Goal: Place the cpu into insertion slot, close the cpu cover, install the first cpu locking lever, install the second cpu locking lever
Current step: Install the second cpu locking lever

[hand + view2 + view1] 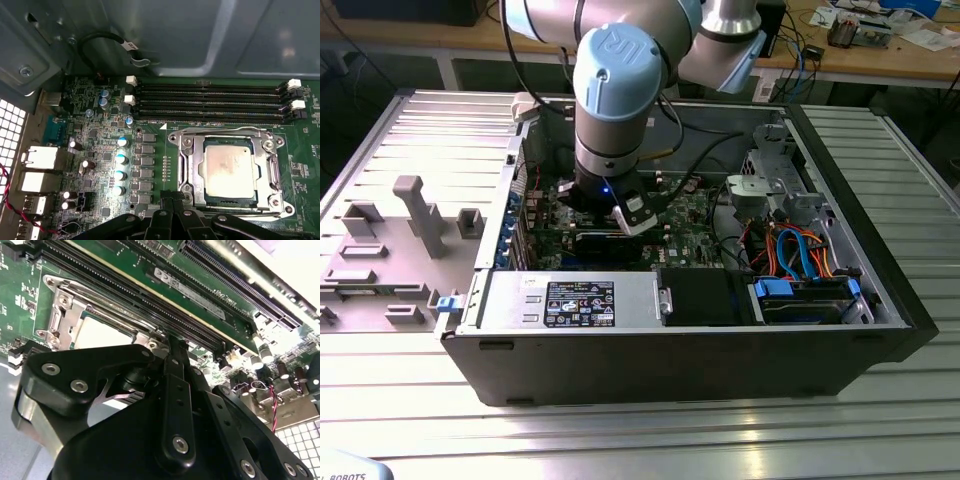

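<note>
- Exterior view: power supply [580, 300] sitting nearest the camera along the case wall [720, 350]; arm reaching down into the open case, gripper [620, 215] hovering low over the green motherboard [695, 235]. Drive cage [775, 180] and orange-blue cables [795, 250] crowding the exterior view's right.
- Second wrist view: gripper [172, 347] linkage looming closest, fingers looking pinched together with nothing between them, tips sitting right at the insertion slot [65, 315] edge. Risk: tips scraping the memory slots [150, 295] just beside (tight gap).
- First wrist view: gripper [172, 200] tips touching or nearly touching the cpu cover [272, 172] rim; cpu [230, 167] already lying in the slot, cover looking down around it. Risk: tips slipping off the thin metal, gouging the capacitors [120, 160] nearby.
</note>
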{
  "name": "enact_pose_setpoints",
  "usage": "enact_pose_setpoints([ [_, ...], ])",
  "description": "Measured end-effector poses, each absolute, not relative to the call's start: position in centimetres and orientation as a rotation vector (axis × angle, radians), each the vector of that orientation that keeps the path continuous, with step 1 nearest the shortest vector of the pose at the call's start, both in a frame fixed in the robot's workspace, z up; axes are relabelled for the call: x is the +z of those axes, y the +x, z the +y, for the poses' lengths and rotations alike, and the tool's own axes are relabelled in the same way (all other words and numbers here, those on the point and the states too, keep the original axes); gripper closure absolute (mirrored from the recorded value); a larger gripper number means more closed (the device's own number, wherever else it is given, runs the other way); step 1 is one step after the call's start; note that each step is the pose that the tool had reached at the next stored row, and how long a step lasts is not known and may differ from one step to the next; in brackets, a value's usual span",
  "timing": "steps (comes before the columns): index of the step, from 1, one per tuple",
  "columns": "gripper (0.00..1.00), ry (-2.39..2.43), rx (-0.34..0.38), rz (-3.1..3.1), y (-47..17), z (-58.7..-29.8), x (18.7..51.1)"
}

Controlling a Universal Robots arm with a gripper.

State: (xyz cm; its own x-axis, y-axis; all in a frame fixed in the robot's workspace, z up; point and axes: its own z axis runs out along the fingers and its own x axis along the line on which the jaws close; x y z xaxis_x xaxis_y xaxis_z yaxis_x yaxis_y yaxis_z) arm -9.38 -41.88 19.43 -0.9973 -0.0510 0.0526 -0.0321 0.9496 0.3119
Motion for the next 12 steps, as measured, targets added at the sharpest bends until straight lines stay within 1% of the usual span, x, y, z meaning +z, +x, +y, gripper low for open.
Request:
enact_pose_setpoints([
  [10,0.89,0.065,-0.484,-3.043,-9.54,-41.88,19.50],
  [12,0.89,0.065,-0.483,-3.043,-9.65,-41.88,19.91],
])
